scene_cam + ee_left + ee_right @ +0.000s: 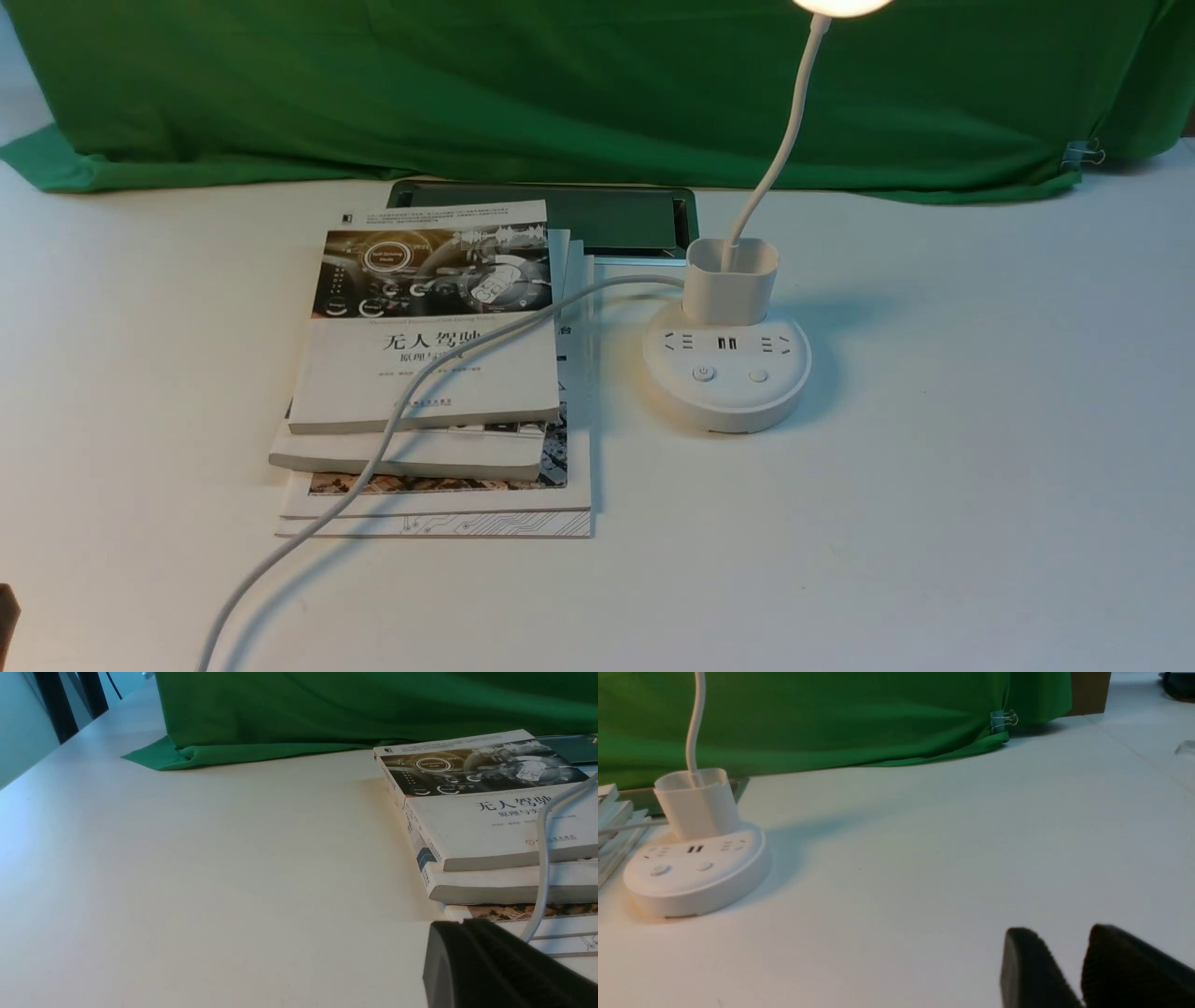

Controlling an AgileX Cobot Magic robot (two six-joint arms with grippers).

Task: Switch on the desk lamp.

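The white desk lamp stands right of centre, with a round puck base [726, 378], a cup holder [730, 278] and a thin gooseneck [784, 140]. Its round head [840, 6] glows warm at the top edge. Two buttons [703, 373] sit on the base's front, below sockets and USB ports. The base also shows in the right wrist view [696, 872]. My right gripper [1064, 933] is empty, its fingers slightly apart, low over the table well to the right of the base. My left gripper [462, 921] is shut and empty, near the front left corner of the book stack.
A stack of books [429, 373] lies left of the lamp, and the lamp's white cord [373, 457] runs over it to the front edge. A dark flat panel [597, 219] lies behind the books. Green cloth [560, 93] covers the back.
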